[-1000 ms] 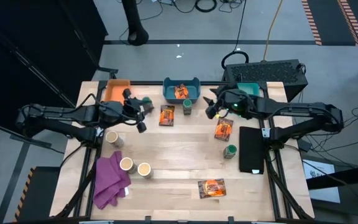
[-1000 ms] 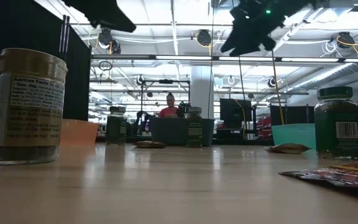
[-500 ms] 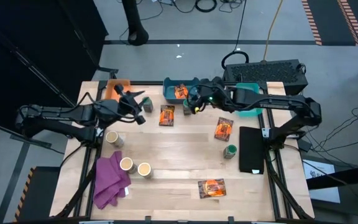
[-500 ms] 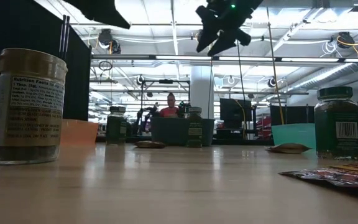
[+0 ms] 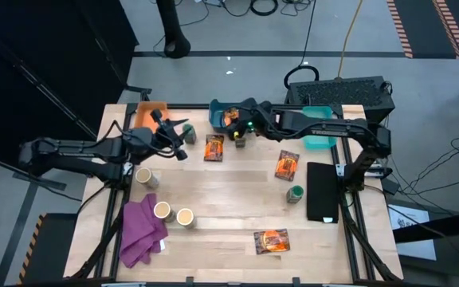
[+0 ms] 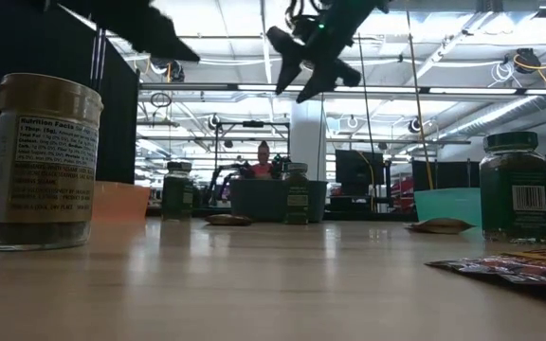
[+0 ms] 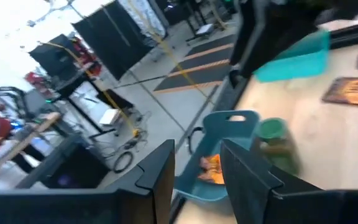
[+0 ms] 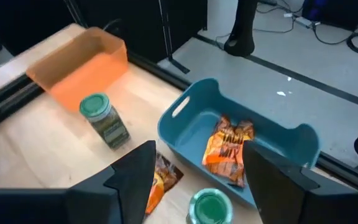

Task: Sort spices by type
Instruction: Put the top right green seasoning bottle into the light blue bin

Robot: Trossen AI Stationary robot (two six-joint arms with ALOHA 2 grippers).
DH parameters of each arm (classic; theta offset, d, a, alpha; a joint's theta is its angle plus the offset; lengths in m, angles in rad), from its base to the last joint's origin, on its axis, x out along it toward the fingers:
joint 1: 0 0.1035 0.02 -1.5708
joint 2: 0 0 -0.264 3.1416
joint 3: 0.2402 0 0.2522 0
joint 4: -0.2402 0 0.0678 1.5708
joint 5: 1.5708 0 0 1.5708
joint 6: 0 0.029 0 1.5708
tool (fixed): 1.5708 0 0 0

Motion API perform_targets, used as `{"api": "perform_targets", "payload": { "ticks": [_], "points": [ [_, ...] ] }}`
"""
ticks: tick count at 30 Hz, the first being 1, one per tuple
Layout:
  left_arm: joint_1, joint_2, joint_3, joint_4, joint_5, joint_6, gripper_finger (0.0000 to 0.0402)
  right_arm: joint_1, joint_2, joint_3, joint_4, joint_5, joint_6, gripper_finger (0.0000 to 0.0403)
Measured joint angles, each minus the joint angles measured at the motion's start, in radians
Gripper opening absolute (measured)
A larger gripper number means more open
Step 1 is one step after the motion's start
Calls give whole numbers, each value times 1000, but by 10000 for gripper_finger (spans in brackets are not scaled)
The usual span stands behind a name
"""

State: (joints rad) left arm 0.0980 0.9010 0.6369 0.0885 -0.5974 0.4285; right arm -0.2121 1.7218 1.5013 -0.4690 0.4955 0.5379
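Observation:
Several spices stand or lie on the table. Green jars: one [image 5: 189,134] by the orange bin [image 5: 150,114], one [image 5: 240,142] in front of the blue bin [image 5: 216,121], one [image 5: 295,194] at the right. Tan jars [image 5: 144,176] [image 5: 162,210] [image 5: 185,217] stand at the left. Packets [image 5: 213,147] [image 5: 287,165] [image 5: 271,241] lie flat, and another [image 8: 227,149] lies in the blue bin. My right gripper [image 5: 239,127] [image 8: 197,180] hovers open, high over the blue bin's near edge. My left gripper [image 5: 179,137] [image 7: 197,180] hangs open and empty above the far-left green jar.
A teal bin [image 5: 322,142] sits at the far right, partly under my right arm. A purple cloth [image 5: 142,231] lies at the near left. A black flat slab [image 5: 323,191] lies along the right edge. A person [image 6: 260,163] sits in the room far behind the table.
My right gripper has travelled along the far edge toward the table's left, from beside the teal bin to over the blue bin, rolling as it went and staying high. My left gripper has rolled and shifted slightly sideways, staying near the orange bin. No spice has moved.

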Motion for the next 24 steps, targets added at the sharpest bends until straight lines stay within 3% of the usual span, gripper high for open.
{"api": "perform_targets", "payload": {
  "ticks": [6, 17, 24],
  "points": [
    [66, -1, -10, 36, -3, 3, 134, -1, 78, 84, -129, 2, 1, 237],
    [72, -1, -10, 31, -3, -1, 134, -5, 106, 93, -195, 7, 4, 269],
    [72, -1, -10, 31, -2, -1, 134, -25, 149, 93, -280, -8, 117, 297]
  ]
}}
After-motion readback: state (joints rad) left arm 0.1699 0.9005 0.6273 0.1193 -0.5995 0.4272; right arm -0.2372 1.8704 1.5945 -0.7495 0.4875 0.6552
